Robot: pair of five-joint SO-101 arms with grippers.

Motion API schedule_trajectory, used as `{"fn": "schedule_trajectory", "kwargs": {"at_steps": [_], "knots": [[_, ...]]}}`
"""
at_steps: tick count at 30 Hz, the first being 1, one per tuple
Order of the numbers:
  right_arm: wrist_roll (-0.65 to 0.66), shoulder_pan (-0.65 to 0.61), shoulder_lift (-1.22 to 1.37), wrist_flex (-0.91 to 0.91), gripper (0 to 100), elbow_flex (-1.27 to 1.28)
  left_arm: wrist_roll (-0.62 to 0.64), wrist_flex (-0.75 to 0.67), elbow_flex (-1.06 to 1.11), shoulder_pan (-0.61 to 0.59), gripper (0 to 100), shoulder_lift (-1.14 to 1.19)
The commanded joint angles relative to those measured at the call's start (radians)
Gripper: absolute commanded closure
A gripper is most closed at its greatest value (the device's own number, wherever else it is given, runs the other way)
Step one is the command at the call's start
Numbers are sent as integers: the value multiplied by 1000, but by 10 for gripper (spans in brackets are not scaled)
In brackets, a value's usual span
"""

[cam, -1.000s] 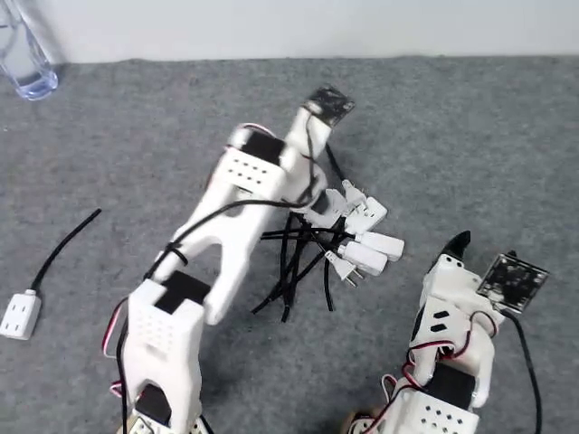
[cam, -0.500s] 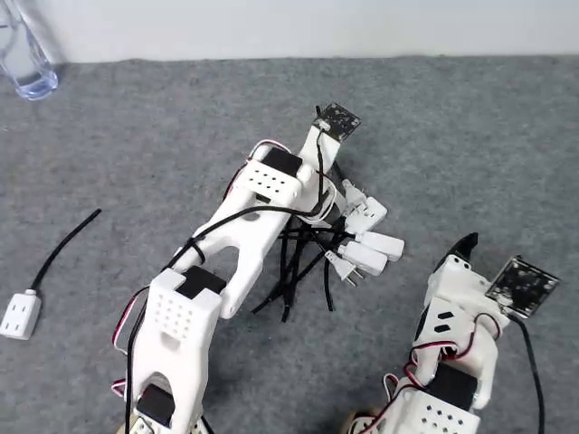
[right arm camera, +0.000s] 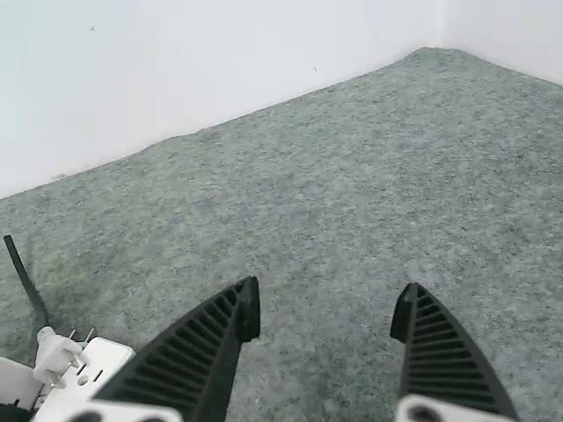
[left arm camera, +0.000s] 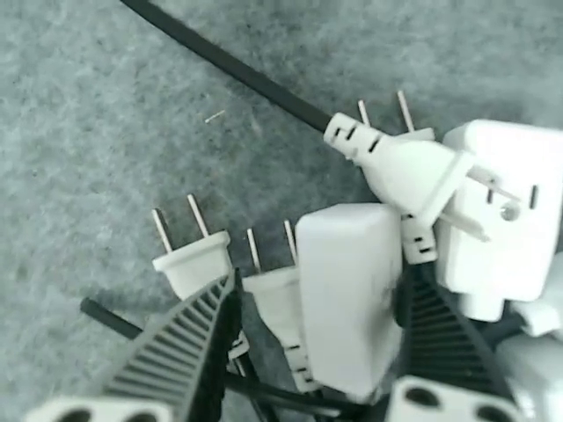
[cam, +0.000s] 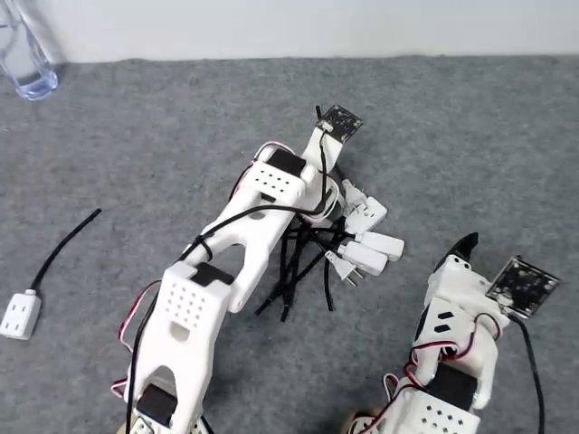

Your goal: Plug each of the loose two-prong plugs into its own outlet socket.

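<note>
A tangle of white two-prong plugs [cam: 348, 267] and white outlet sockets [cam: 373, 244] on black cords lies mid-table on the grey carpet. My left gripper [cam: 331, 204] is lowered onto the far side of this pile. In the left wrist view it [left arm camera: 323, 281] stands open, straddling a white outlet block [left arm camera: 347, 294] and a plug [left arm camera: 273, 290]. Another plug [left arm camera: 189, 257] lies just outside one finger, and a third [left arm camera: 400, 163] rests on an outlet [left arm camera: 506, 202]. My right gripper [cam: 457, 249] [right arm camera: 327, 294] is open and empty, raised to the right of the pile.
A separate white outlet socket [cam: 18, 316] with a black cord lies at the far left. A clear bottle [cam: 23, 59] stands at the back left by the white wall. Open carpet lies behind and to the right of the pile.
My left arm has moved slightly to the right and lowered onto the pile of plugs. The right arm shifted slightly to the right, then stayed still.
</note>
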Motion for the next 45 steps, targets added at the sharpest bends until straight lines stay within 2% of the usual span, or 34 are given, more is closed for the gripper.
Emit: {"fn": "schedule_trajectory", "kwargs": {"at_steps": [1, 5, 12, 15, 18, 27, 32, 37, 45], "knots": [[8, 8, 2, -24, 746, 11, -37, 160, -226, -12, 731, 87], [51, -36, 2, -24, 746, 15, -37, 305, -441, -14, 749, 213], [57, -48, 4, -24, 746, 15, -37, 500, -800, -3, 976, 388], [60, -51, 7, -24, 746, 17, -38, 578, -928, -3, 973, 446], [60, -58, 10, -24, 746, 17, -38, 592, -981, -11, 973, 474], [61, -62, 12, -25, 746, 17, -37, 592, -928, -43, 971, 373], [60, -64, 13, -33, 746, 18, -43, 592, -728, -14, 970, 256], [61, -73, 13, -31, 746, 18, -126, 591, -487, 23, 970, 129], [63, -76, 13, -28, 746, 18, -132, 591, -354, -14, 969, 32]]}}
